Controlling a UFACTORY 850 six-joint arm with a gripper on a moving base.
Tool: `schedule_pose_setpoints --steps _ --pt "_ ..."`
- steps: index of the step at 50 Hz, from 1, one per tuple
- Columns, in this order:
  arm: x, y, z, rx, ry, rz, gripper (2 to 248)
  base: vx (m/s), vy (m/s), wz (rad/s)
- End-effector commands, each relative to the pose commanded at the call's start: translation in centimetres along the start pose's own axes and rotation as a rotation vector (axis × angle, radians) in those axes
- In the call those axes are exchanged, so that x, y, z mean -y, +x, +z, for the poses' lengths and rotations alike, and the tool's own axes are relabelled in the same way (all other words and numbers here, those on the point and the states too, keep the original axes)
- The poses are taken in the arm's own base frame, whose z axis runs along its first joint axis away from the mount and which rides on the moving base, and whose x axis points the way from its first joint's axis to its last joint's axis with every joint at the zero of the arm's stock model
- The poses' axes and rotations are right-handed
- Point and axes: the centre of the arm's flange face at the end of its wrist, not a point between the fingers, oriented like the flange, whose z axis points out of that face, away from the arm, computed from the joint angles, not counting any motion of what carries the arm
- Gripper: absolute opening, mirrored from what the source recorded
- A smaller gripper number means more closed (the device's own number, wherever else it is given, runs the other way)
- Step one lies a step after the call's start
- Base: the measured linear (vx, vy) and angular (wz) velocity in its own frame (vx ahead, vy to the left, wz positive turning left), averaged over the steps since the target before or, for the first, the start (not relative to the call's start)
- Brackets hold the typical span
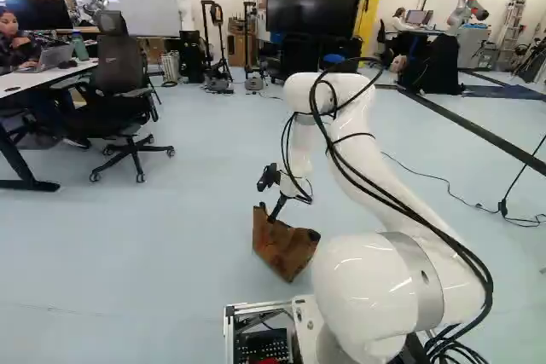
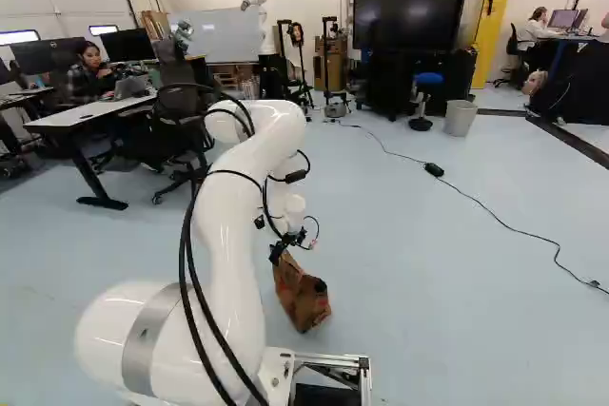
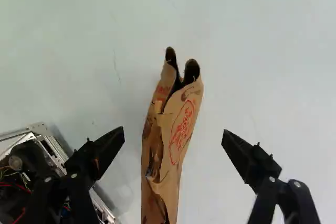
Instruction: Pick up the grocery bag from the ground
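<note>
Black 2-fingered pincer (image 3: 173, 132) gapes wide, holding nothing, with the crumpled brown paper grocery bag (image 3: 170, 156) between its fingers and a gap on each side. The bag rests on the pale blue floor (image 1: 188, 236), near, just left of the glossy white arm (image 1: 380, 172) in the left base view. Lining up seems the step in hand; next, lower if needed, close, then lift.

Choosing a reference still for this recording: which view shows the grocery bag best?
The wrist view: the grocery bag is closest there, between the open fingers, red print clear, though one end is cut off. The left base view shows it on the floor, the fingers at its top; the right base view, beside the arm.
</note>
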Motion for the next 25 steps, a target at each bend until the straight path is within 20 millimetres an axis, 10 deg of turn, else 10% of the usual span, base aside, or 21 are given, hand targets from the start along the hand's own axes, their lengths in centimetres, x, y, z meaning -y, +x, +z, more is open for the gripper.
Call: schedule_pose_setpoints --steps 25 --pt "-0.2 -2.0 6.9 0.05 0.034 -0.037 247 0.0 0.0 0.0"
